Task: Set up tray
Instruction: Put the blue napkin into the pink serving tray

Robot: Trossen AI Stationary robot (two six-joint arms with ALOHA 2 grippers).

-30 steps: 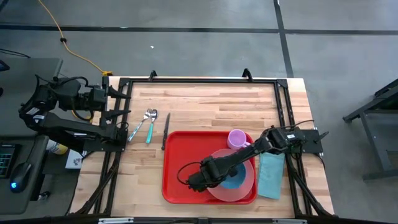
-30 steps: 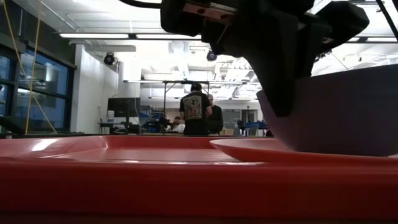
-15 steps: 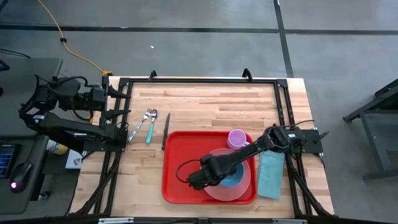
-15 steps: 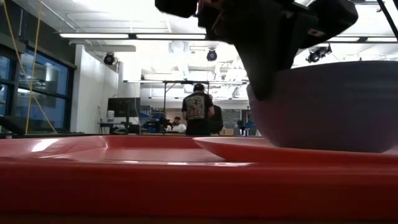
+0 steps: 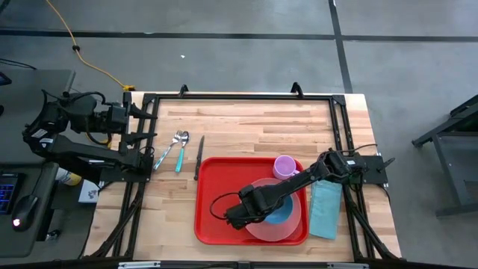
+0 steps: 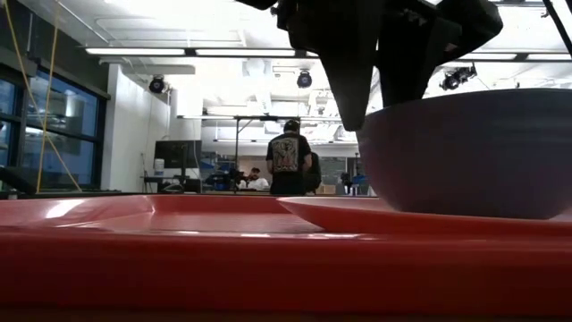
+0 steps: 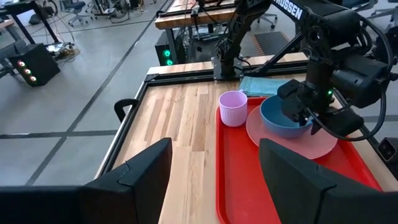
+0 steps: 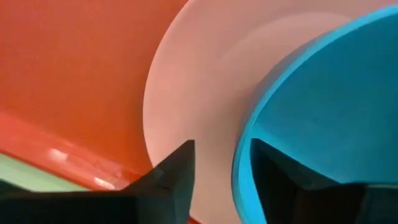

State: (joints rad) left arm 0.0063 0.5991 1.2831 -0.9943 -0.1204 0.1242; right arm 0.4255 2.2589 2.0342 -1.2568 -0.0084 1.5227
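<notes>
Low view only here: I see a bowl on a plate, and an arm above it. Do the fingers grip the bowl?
Observer: It seems not. The right gripper has its fingers astride the blue bowl rim, the outer one apart from it.
Operator: What else is on the tray?
Observer: A pink cup, upright, beside the pink plate.
Operator: The left arm?
Observer: The left gripper waits open at the table left edge, off the tray.

The right claw point(image 5: 233, 216) is lowered with fingers parted; the left claw point(image 5: 149, 135) is parked open at the table's left edge.
</notes>
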